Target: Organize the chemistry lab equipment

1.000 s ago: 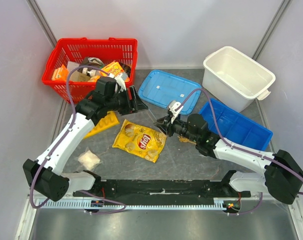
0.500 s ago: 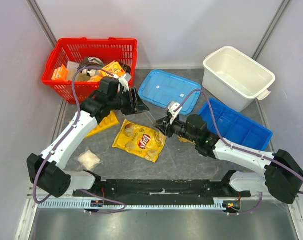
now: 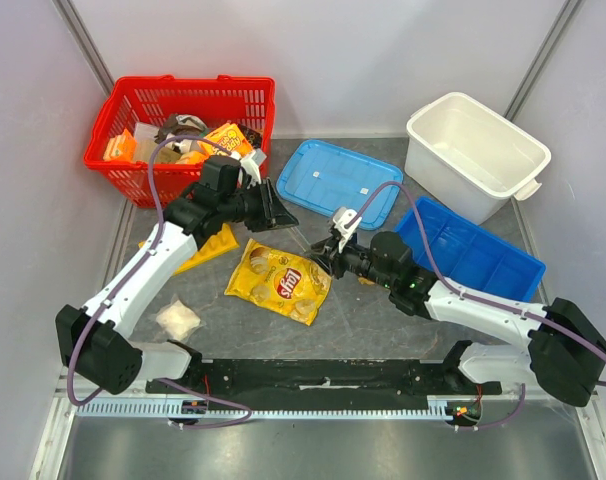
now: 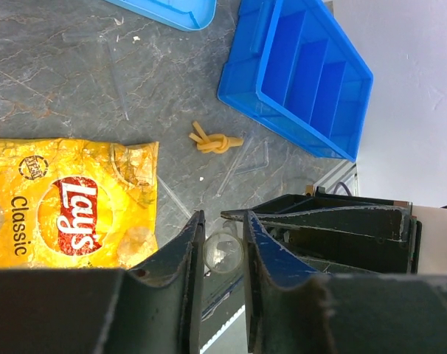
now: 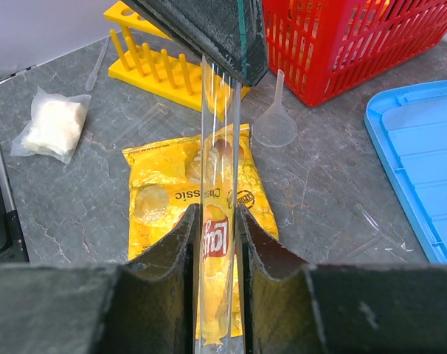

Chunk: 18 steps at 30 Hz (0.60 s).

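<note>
Where pale walls (image 3: pixel 333 60) meet, grey marbled tabletop (image 3: pixel 355 322)

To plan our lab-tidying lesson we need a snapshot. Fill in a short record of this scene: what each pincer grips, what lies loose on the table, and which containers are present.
right pincer: shut on a clear test tube
left pincer: closed on the same tube's other end
loose on table: chip bag, yellow tube rack, clear funnel, white powder bag, knotted rubber band
containers: red basket, white tub, blue divided bin
also: blue lid, lying flat
</note>
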Each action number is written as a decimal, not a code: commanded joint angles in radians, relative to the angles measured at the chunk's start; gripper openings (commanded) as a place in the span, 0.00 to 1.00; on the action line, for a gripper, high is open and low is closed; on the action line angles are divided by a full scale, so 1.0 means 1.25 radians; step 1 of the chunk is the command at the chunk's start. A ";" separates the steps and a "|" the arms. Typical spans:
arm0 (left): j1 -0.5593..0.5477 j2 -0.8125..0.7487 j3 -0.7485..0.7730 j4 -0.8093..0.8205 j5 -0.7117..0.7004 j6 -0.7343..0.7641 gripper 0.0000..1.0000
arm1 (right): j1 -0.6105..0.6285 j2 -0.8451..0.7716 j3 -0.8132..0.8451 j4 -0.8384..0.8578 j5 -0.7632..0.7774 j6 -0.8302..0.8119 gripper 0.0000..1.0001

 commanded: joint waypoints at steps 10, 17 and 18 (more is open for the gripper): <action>0.003 -0.042 0.012 -0.034 -0.123 0.054 0.13 | 0.004 0.003 0.010 0.041 0.054 0.018 0.54; 0.003 -0.100 0.053 -0.115 -0.353 0.132 0.11 | 0.004 -0.047 0.002 0.020 0.081 0.032 0.95; 0.005 -0.115 0.056 -0.120 -0.401 0.143 0.11 | 0.004 -0.055 0.000 0.017 0.085 0.034 0.98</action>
